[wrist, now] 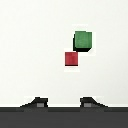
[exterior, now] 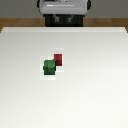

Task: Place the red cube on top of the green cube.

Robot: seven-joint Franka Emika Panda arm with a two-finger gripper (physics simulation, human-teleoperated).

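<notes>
The red cube sits on the table near its middle, a little toward the far edge where the robot base stands, and the green cube lies just beside it, nearly corner to corner, on the near side and toward the exterior view's left. In the wrist view the gripper hangs high above both, its two fingertips spread wide apart with nothing between them; the red cube and green cube lie ahead of it on the bare table, not under it. The stack is not begun. The main risk is the closeness of the cubes: a finger coming down on the side facing the green cube could clip or shove it, shifting the target. A descent off centre could also tip or push the red cube rather than straddle it. Later, a release slightly off the green cube's centre would probably let the red one slide off.
</notes>
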